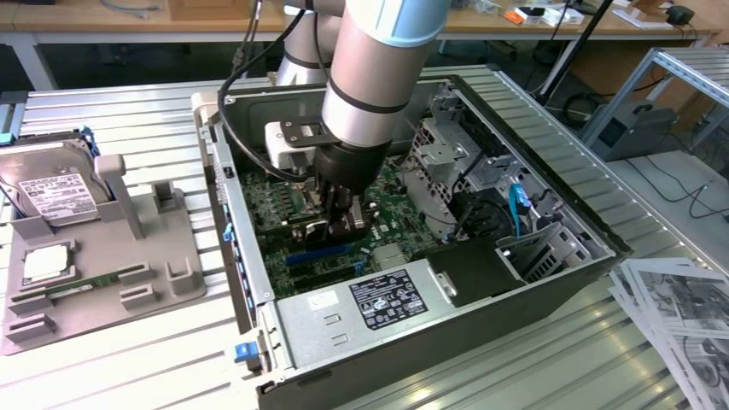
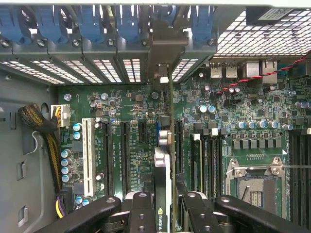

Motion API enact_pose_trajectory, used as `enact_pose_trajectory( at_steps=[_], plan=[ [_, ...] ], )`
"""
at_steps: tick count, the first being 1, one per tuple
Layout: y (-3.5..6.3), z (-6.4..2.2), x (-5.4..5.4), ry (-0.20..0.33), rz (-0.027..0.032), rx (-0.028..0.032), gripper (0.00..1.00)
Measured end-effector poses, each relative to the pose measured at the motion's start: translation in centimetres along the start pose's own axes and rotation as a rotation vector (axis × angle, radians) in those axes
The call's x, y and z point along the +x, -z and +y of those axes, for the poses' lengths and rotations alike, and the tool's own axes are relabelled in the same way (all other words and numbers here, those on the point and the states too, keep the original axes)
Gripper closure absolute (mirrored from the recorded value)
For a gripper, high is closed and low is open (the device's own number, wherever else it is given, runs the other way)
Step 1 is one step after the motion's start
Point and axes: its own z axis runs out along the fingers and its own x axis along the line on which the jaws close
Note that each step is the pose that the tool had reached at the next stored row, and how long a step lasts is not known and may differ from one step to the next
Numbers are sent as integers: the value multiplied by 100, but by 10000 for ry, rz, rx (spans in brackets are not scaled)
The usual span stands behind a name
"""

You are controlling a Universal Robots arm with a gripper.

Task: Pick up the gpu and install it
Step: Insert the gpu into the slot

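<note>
At the exterior view's left, a grey moulded fixture (image 1: 171, 231) on the ribbed metal desk (image 1: 137, 367) carries a boxy hard drive (image 1: 51, 192). Centrally, inside the open case (image 1: 341, 329), the black hand (image 2: 163, 201) is clamped on the gpu (image 2: 162, 160), a thin card held edge-on over the green motherboard (image 2: 136, 107). Printed sheets (image 1: 678, 307) lie rightmost.

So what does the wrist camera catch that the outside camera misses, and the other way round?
Wrist view: the white slot, the blue bracket clips and the processor socket, close up. Exterior view: the hard drive in a grey stand and printed papers, both outside the computer case. Both: the hand gripping the gpu above the motherboard.
</note>
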Motion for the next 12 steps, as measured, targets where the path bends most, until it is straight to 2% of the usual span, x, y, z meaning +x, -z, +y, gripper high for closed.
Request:
enact_pose_trajectory(
  at_steps=[6,12],
  plan=[
    [-1,0,0,243,15,-12,73],
    [0,0,0,264,18,-13,73]
  ],
)
